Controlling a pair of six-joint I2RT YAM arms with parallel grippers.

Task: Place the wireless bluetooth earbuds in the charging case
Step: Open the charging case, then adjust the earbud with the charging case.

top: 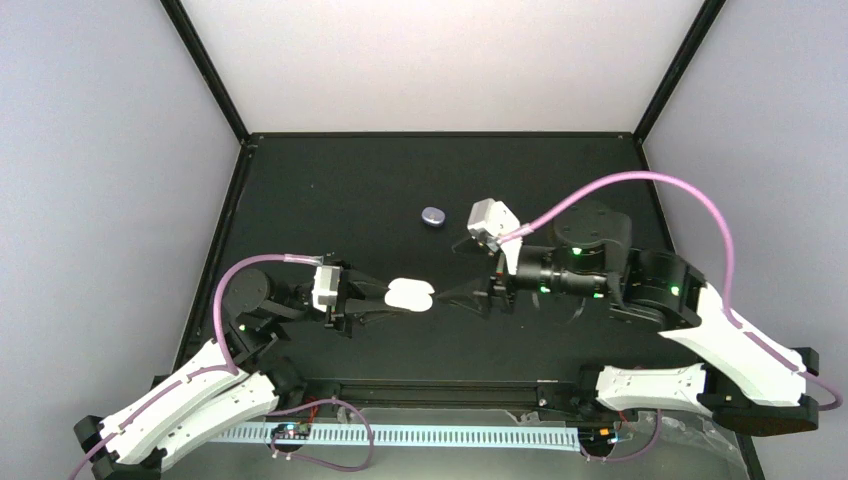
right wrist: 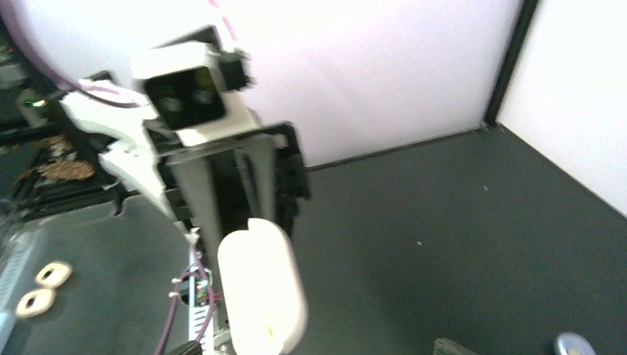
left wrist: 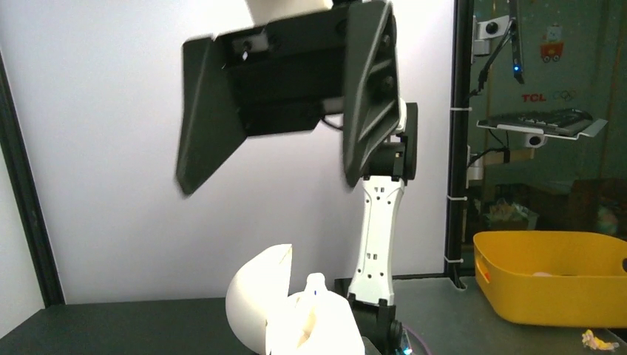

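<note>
A white charging case hangs above the table's middle, lid open. My left gripper is shut on it from the left. In the left wrist view the lid stands up at left of the case body, and a small white earbud sticks up from the body. My right gripper is open and empty, just right of the case; its dark fingers are spread wide. The right wrist view shows the case from outside. The purple earbuds are hidden.
A closed purple case lies on the black table behind the grippers, also low in the right wrist view. A yellow bin stands outside the enclosure. White walls with black posts bound the table.
</note>
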